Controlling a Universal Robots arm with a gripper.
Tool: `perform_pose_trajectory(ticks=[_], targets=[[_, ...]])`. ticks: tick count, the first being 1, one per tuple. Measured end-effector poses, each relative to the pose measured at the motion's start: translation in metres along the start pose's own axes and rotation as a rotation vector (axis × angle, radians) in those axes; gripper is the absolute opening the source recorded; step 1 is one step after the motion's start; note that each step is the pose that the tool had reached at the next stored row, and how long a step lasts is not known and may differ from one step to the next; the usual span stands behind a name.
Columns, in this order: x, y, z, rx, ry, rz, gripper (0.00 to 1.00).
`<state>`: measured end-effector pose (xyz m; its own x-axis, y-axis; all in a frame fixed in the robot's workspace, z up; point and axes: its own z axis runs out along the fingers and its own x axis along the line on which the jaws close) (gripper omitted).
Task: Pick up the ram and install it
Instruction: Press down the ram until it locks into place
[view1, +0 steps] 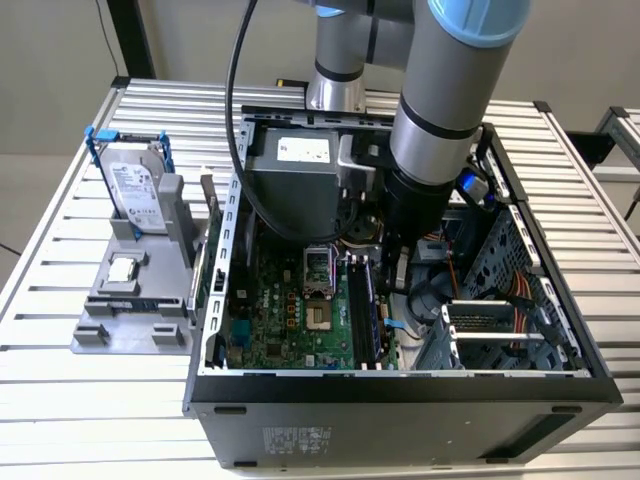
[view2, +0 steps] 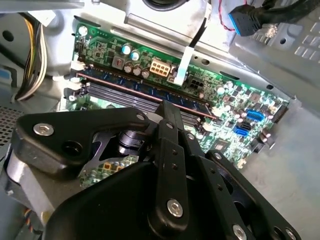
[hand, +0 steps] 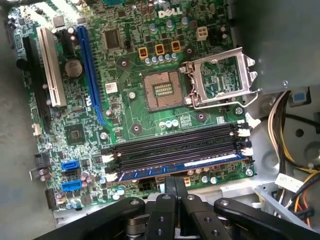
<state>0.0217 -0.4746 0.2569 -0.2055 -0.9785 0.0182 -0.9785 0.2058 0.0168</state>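
A: Left to right, exterior view. A hard drive (view1: 135, 190) in its blue bracket and a processor chip (view1: 123, 268) are seen on the grey holder (view1: 100, 335) near the table's (view1: 60, 395) left edge. Then the open computer case (view1: 400, 385).

B: The ram?

A: The ram (hand: 182, 166) is seen standing in the motherboard's (hand: 125, 107) outermost memory slot, beside three bare slots (hand: 175, 147). The pick-up is judged not done.

B: And the gripper?

A: The gripper (hand: 175, 187) is held just above the stick, fingers pressed together, nothing pinched.

B: Fully seated?

A: It cannot be told; the end latches (hand: 244, 150) are too small to judge. The fingertips are hidden by the arm (view1: 440, 110) in the exterior view.
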Motion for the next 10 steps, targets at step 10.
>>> perform_pose_trajectory(ticks=[10], targets=[[-0.0014,0.001,0.0013,0.0011,0.001,-0.064,0.0]])
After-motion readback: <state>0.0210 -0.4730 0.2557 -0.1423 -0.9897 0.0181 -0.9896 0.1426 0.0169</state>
